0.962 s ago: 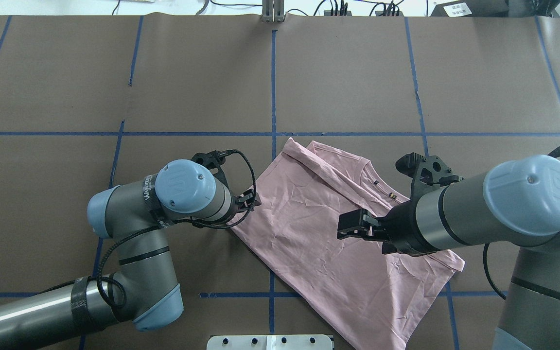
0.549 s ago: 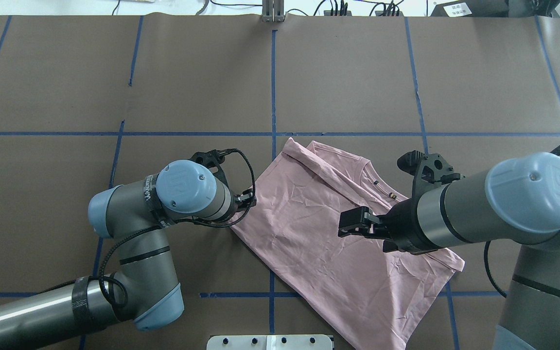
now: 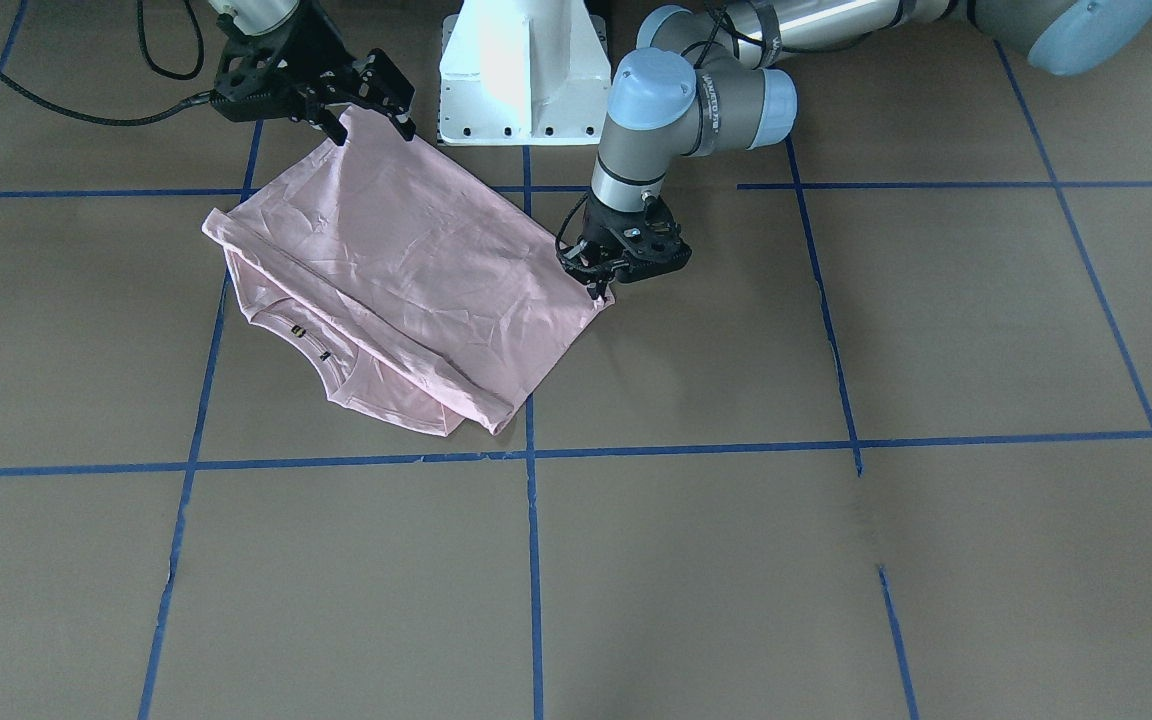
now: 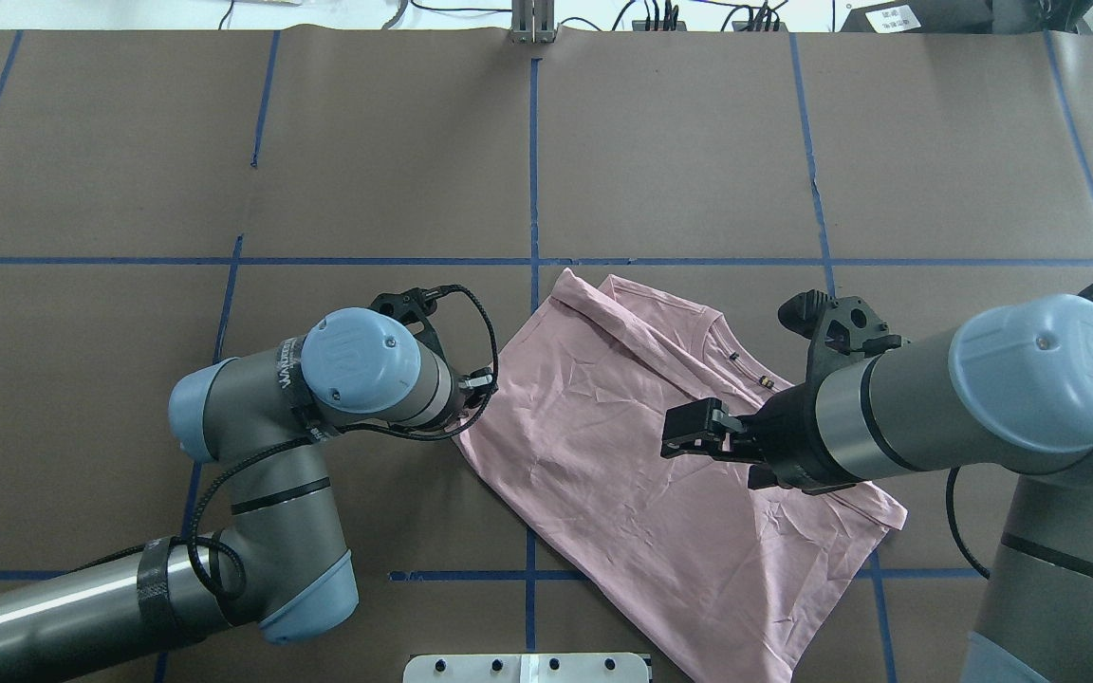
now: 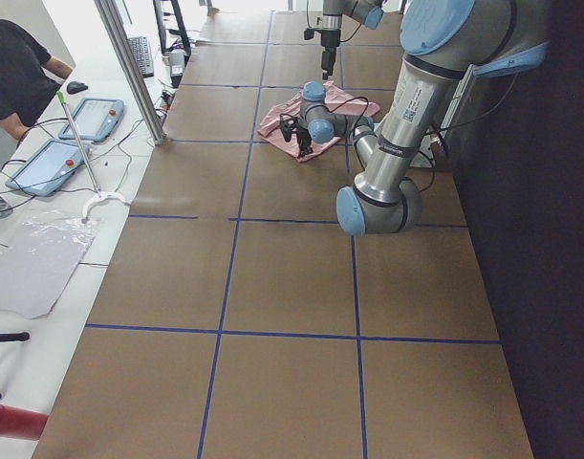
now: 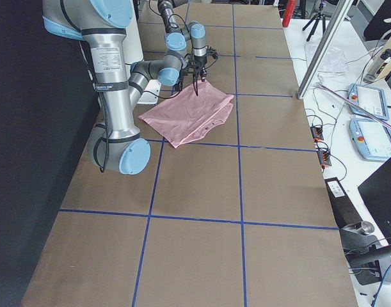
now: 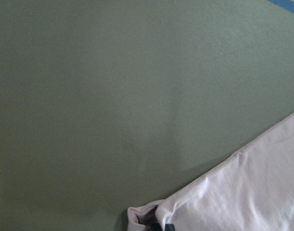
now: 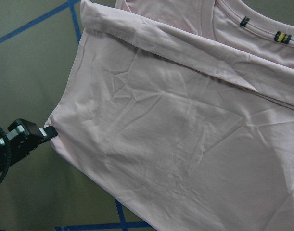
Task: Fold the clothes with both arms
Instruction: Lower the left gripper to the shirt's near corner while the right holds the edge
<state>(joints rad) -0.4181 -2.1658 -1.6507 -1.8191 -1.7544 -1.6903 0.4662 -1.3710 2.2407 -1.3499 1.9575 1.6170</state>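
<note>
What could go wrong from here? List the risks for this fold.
1. The left gripper seems to pinch only the very corner of the shirt, so the cloth may slip out when lifted.
2. The right gripper hangs open above the shirt and holds nothing. A one-sided pull could drag the cloth askew.
3. The folded flap at the far edge may fall open.
</note>
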